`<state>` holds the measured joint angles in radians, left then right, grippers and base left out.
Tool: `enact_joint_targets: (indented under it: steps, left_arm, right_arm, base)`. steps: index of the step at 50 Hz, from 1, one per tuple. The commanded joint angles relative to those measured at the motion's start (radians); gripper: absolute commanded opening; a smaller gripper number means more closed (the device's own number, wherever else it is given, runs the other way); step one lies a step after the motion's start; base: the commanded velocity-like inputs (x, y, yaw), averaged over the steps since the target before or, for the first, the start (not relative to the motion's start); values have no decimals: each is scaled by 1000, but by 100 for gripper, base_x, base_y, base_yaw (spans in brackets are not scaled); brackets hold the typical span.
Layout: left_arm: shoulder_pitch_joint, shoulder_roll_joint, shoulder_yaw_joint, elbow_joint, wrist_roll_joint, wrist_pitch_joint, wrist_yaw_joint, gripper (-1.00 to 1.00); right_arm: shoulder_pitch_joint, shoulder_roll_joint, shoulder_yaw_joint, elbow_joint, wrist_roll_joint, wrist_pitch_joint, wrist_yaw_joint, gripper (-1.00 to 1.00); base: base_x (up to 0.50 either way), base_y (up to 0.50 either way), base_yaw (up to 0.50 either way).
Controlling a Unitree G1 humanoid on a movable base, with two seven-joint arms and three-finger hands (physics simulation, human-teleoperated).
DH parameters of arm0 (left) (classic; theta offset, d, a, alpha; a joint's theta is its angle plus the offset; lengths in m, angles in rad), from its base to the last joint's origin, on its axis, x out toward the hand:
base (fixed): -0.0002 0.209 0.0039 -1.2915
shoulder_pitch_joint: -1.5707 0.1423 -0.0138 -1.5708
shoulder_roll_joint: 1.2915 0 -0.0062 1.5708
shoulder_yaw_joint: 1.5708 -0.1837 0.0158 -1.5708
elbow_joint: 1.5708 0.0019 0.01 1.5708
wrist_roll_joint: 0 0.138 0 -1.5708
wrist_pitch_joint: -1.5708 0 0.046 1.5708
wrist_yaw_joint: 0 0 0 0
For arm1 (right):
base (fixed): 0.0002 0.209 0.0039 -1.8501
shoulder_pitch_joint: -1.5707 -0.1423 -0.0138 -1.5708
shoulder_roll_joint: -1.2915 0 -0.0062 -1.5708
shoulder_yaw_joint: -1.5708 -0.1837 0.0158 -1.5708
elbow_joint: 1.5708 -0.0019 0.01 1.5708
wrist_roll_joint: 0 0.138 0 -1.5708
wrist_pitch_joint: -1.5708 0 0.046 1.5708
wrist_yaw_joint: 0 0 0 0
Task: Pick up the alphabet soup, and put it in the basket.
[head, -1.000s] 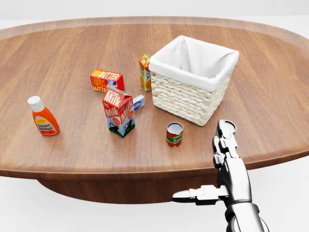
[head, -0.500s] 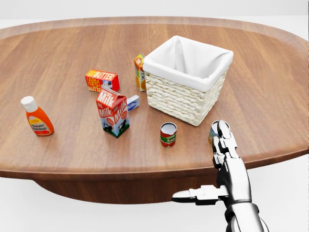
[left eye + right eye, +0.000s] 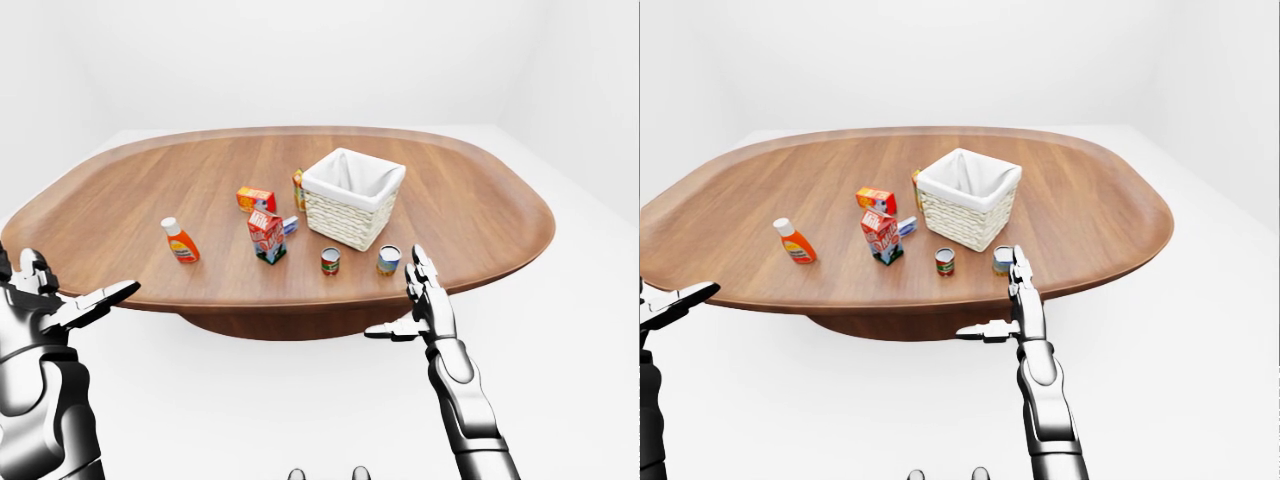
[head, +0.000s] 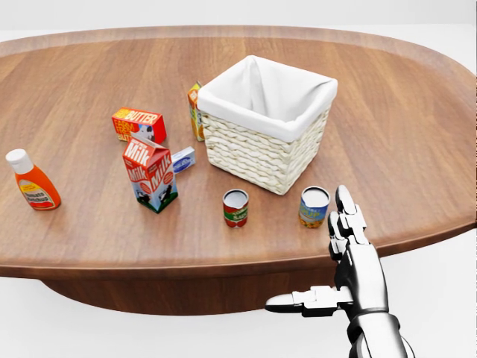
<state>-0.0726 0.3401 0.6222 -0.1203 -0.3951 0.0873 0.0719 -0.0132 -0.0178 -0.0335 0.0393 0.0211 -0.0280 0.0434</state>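
Wooden table carries everything, and the wicker basket on it shows only its white liner inside, so nothing is delivered yet. Two cans stand just below the basket in the head view, a red-labelled one and a blue-and-yellow one; I can't read the labels, but I'd judge the blue-and-yellow one is your soup. Your right hand hangs close beside it, fingers spread and holding nothing, left hand likewise splayed and well off the table, so grasp, lift and drop all remain.
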Motion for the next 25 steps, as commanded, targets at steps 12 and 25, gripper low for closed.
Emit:
enact_joint_targets:
  steps: [12,25]
  left_arm:
    - [-7,2,-2,24,8,0,0,100]
    - [-10,6,-7,31,8,0,7,100]
  right_arm:
    - [4,0,0,-7,-3,4,-4,100]
    - [1,0,-1,0,-7,-1,-9,100]
  base:
    - [0,-16,0]
    - [0,-14,0]
